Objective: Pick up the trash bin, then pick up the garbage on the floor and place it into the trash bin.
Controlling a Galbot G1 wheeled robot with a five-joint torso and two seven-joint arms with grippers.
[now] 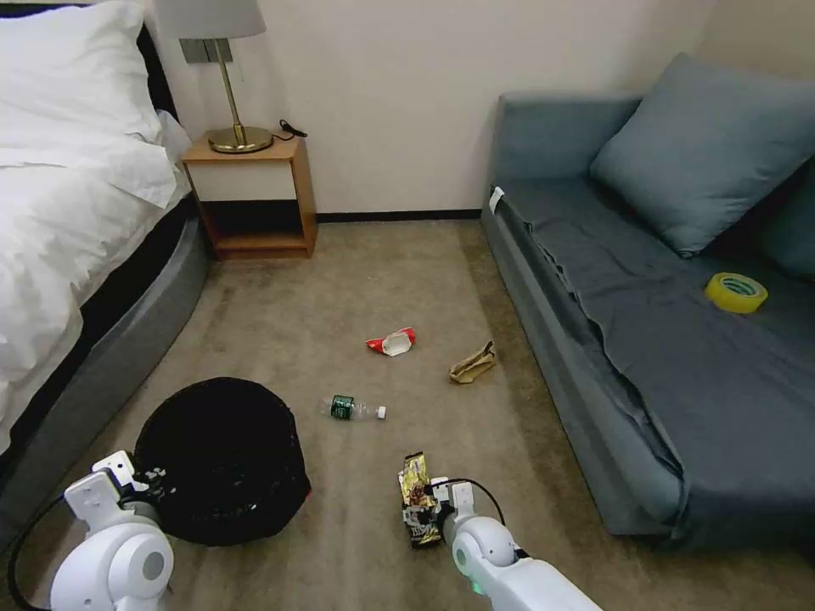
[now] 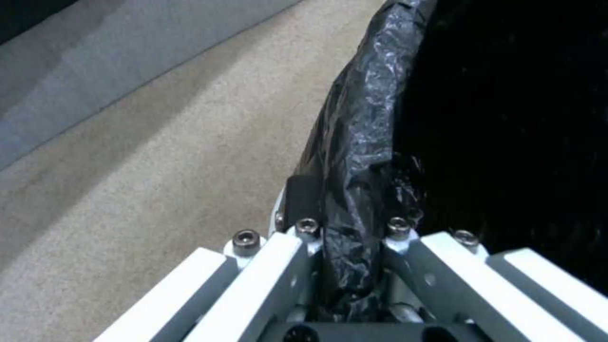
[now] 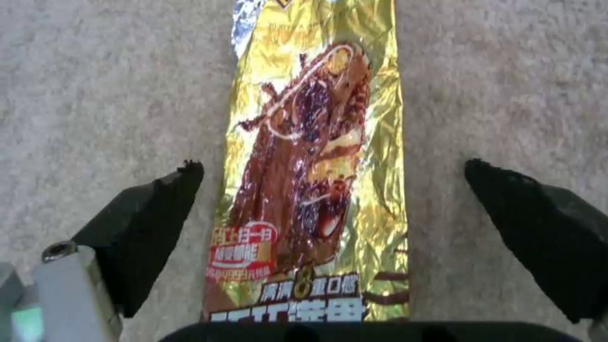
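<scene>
Head view shows you a bedroom floor of plain beige-brown short-pile carpet [image 1: 356, 280], with a white-sheeted bed [image 1: 68, 195] on the left and a grey-blue sofa [image 1: 645, 314] on the right. Your left gripper [image 1: 146, 485] sits at the lower left, at the near rim of the small round trash bin lined with crinkly black plastic [image 1: 222, 458]. From the left wrist view, the left gripper [image 2: 351, 237] is clamped on the bin's bag-covered rim [image 2: 364, 142], 1 finger outside the wall and 1 inside.

Your right gripper [image 1: 422, 518] is low over the carpet at the bottom centre, on top of the yellow-brown foil snack wrapper [image 1: 414, 479]. In the right wrist view, that gripper [image 3: 332, 190] has its 2 black fingers [image 3: 152, 213] spread wide apart, 1 on each side of the wrapper [image 3: 317, 166], which lies flat on the carpet between them. You cannot tell whether the fingertips touch the carpet.

3 more litter pieces lie farther out on the floor. A small clear bottle with a green label [image 1: 352, 409] lies on its side just beyond the bin. A red-and-white crumpled pack [image 1: 391, 342] lies farther away, and a tan crumpled paper [image 1: 473, 365] lies near the sofa's base. A yellow tape roll [image 1: 735, 292] rests on the sofa seat.
</scene>
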